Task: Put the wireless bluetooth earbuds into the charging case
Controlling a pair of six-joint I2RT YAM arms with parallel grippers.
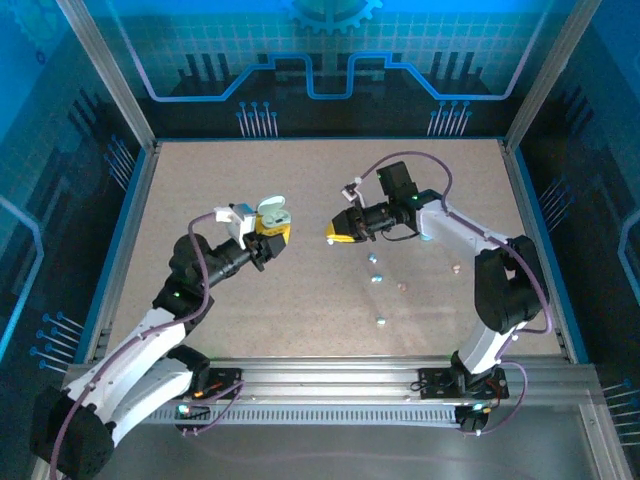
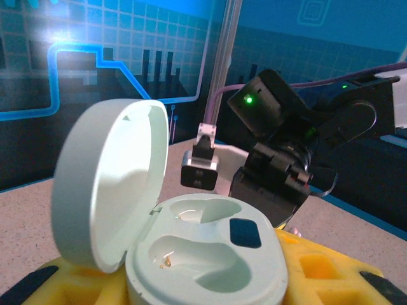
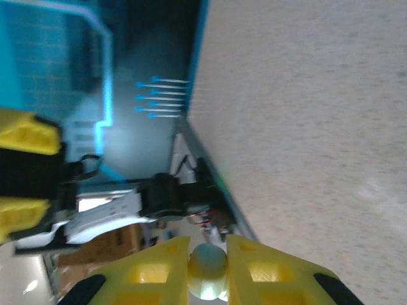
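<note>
The left gripper (image 1: 272, 236) is clamping the charging case (image 2: 203, 254) with its lid open and sockets facing up, presenting them to the right gripper (image 1: 332, 234) opposite, which is pinching one earbud (image 3: 206, 273) for insertion; spare earbuds (image 1: 377, 279) are lying on the table below the right gripper

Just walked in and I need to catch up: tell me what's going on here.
The left gripper is clamped on a pale charging case with its lid swung open, and both wells look empty. The right gripper is shut on one small pale earbud and points toward the case, with a gap between them. Several loose earbuds lie on the table below the right arm. No earbud is in the case yet.
</note>
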